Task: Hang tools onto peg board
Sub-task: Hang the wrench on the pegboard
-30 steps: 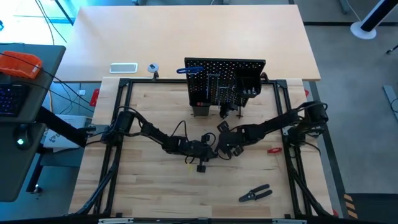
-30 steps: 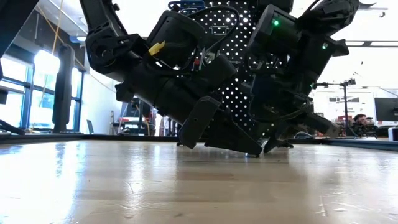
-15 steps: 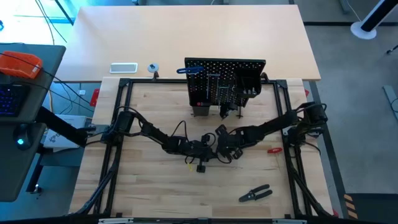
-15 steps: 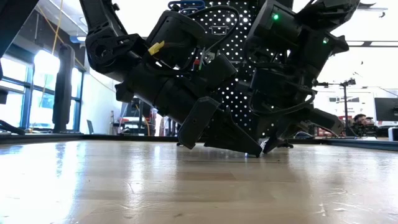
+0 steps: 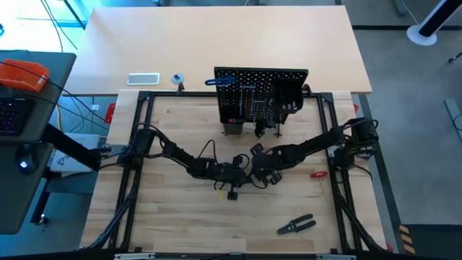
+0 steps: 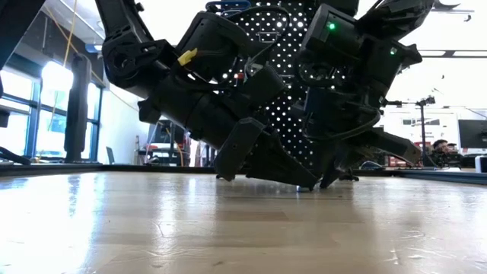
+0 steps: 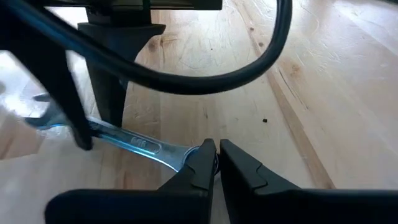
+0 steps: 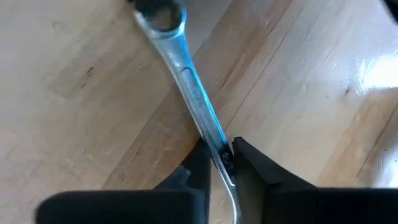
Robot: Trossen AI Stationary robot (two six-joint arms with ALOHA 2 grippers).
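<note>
A silver wrench (image 7: 140, 143) lies low over the middle of the table, between my two grippers; it also shows in the right wrist view (image 8: 189, 81). My left gripper (image 5: 242, 175) is shut on one end of it. My right gripper (image 5: 256, 172) is shut on its shaft. Both reach slanting down to the tabletop in the low view. The black peg board (image 5: 263, 101) stands upright at the table's far edge, with several tools hanging on its hooks. Black-handled pliers (image 5: 296, 225) and a red-handled tool with a thin shaft lie flat on the table. My left gripper pinches the wrench's ring end (image 7: 189, 152) between its two fingertips, slanting down from the table's left. Whether the wrench rests on the table, I cannot tell. My right gripper pinches the wrench's shaft (image 8: 214, 140) between its two fingers, which lie across it. It comes slanting down from the table's right. The ring end (image 8: 160, 14) points away from it, toward the left gripper.
A white tray (image 5: 143, 78) and a small tape roll (image 5: 177, 78) sit on the far table behind the peg board's left. A black frame (image 5: 141, 130) runs round the wooden work surface. There is bare wood near the front left.
My right gripper has moved a little toward the table's left and down, closer to my left gripper.
</note>
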